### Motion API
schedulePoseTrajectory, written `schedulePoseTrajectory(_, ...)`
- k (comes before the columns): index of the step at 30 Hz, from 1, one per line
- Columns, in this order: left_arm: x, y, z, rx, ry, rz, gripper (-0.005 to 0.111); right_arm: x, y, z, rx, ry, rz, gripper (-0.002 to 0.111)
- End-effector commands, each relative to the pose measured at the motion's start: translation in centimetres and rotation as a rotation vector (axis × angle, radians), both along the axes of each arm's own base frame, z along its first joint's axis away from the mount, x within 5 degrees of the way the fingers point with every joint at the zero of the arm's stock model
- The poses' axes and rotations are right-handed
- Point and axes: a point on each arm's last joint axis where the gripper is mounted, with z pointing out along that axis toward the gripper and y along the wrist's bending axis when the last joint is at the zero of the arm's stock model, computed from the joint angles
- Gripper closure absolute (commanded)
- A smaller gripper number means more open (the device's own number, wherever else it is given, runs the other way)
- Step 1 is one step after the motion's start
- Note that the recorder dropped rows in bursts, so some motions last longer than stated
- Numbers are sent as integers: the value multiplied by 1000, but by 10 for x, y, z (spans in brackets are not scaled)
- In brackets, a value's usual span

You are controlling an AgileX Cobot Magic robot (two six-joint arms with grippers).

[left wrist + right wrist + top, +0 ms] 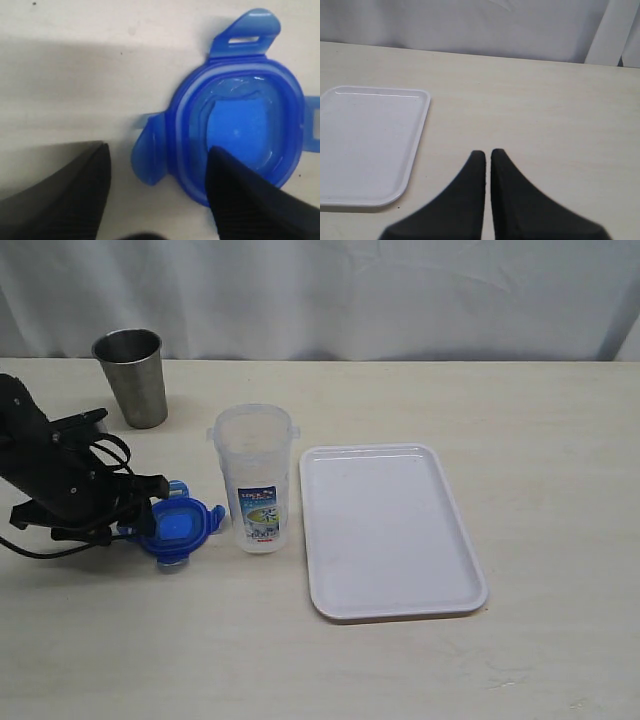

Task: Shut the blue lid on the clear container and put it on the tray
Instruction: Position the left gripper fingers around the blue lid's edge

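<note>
Tabletop (pixel 540 440): left claw (pixel 157 147) spread wide astride lid (pixel 240 120) flap, beside uncapped canister (pixel 255 475); right claw (pixel 487 151) closed, empty, near tray (pixel 370 140).

Left arm (pixel 50 475): matte black housing built from angular blocks, with a paler grey edge on the side away from the tool. Black cables (pixel 108 452) bulge out in loops just behind the left gripper (pixel 152 508). A single black lead (pixel 30 548) hangs from under the arm body.

Left fingers (pixel 70 195): black wedges, widening towards the wrist, with finely ribbed faces.

Right gripper (pixel 487 152): right fingers (pixel 465 200) are smooth matte black, broad at the base and tapering to narrow rounded tips.

Screws, markings: too dark to make out.
</note>
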Motion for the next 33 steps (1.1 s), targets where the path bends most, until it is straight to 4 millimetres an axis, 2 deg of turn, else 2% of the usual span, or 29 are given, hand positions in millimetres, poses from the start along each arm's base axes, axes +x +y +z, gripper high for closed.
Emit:
schedulePoseTrajectory(1, 3, 1, -7, 9, -22, 16, 45, 0, 0, 0, -1, -6, 0, 104)
schedulePoseTrajectory(21, 2, -1, -7, -14, -6, 2, 46, 0, 0, 0, -1, -6, 0, 104)
schedulePoseTrajectory(28, 2, -3, -7, -39, -4, 36, 70, 0, 0, 0, -1, -6, 0, 104)
schedulePoseTrajectory(33, 2, -3, -7, -40, -4, 38, 72, 0, 0, 0, -1, -6, 0, 104)
